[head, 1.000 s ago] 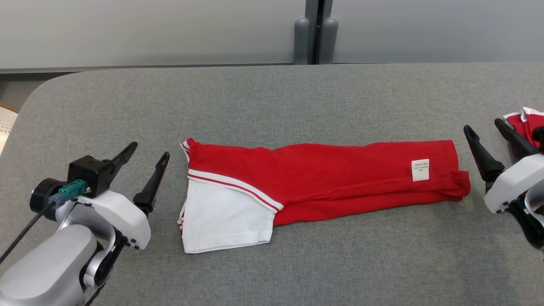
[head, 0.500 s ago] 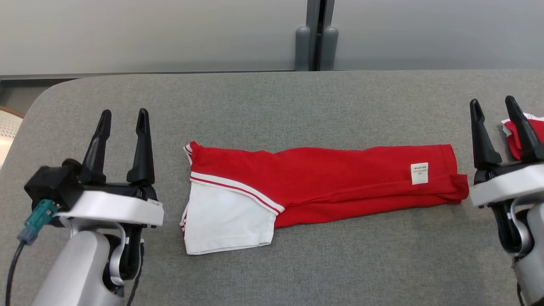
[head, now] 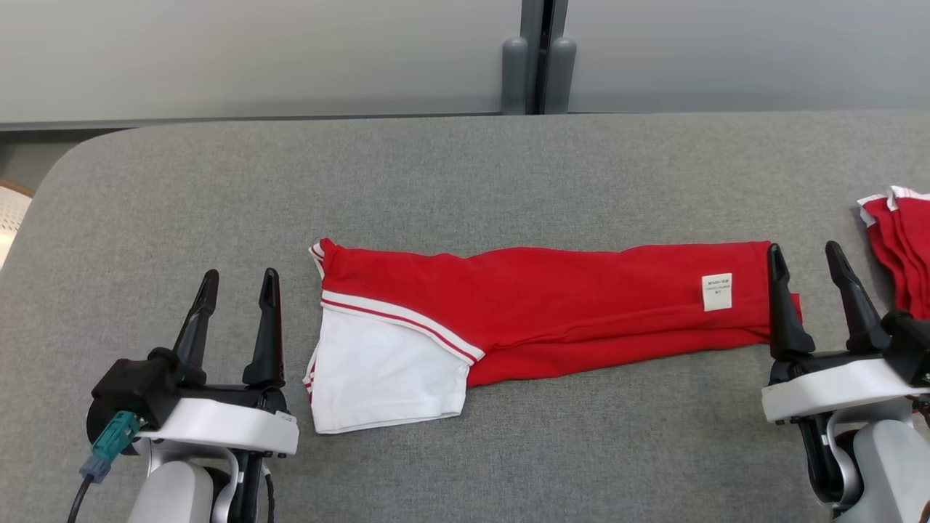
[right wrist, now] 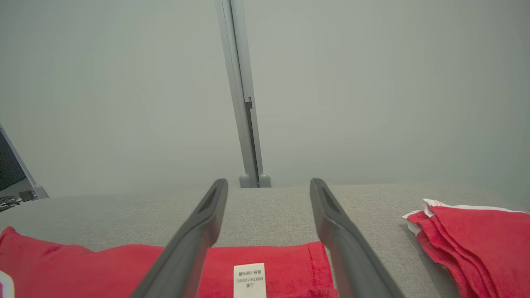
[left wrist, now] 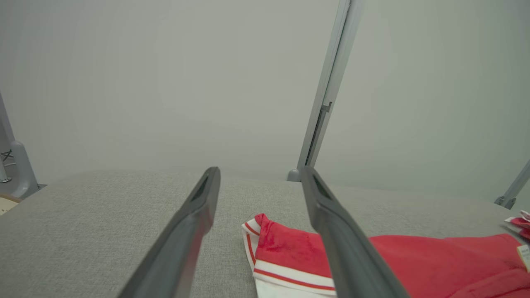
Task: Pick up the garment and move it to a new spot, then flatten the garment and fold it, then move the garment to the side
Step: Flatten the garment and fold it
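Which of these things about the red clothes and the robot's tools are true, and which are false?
The garment lies on the grey table. True.
The left tool grips the garment. False: it is open, beside the white part.
A white label sits near the garment's right end. True.
The right tool is shut. False: it is open.
The red pile is on the table's left. False: it is at the right edge.
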Motion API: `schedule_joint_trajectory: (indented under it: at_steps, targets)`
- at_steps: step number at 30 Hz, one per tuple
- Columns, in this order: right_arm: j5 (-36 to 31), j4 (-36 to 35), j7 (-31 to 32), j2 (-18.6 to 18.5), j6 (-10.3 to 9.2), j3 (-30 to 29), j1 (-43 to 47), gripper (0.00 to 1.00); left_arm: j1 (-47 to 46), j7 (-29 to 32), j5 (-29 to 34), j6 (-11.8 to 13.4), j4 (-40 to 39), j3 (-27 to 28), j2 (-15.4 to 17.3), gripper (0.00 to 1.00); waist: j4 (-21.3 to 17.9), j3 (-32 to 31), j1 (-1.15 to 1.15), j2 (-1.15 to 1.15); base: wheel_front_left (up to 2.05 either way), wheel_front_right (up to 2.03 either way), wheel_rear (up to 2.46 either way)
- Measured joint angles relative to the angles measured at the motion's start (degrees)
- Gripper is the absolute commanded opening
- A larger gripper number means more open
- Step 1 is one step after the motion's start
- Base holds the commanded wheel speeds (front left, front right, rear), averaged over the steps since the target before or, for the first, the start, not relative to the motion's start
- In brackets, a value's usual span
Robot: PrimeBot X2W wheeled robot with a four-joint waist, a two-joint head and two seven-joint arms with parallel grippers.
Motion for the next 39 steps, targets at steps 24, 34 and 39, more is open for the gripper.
schedule_joint_trajectory:
  at_steps: [24,34,39]
  targets:
    - [-3.3,32.0,4.2,3.4,0.00,-10.3,-13.5,1.00,-4.0,0.0,4.0,-2.4,1.6,0.2,-1.3,1.00,2.5,6.4,0.00,0.00,0.00,0.00,0.00]
    - [-1.6,35.9,2.4,4.2,-0.01,-6.7,-14.5,0.00,-4.3,0.0,3.1,-2.4,1.8,0.1,-1.3,1.00,1.7,5.0,0.00,0.00,0.00,0.00,0.00]
    - [-1.4,36.5,1.4,2.8,0.03,-7.8,-14.7,0.00,-4.0,0.0,3.1,-2.4,1.8,0.2,-1.3,1.00,1.3,4.5,0.00,0.00,0.00,0.00,0.00]
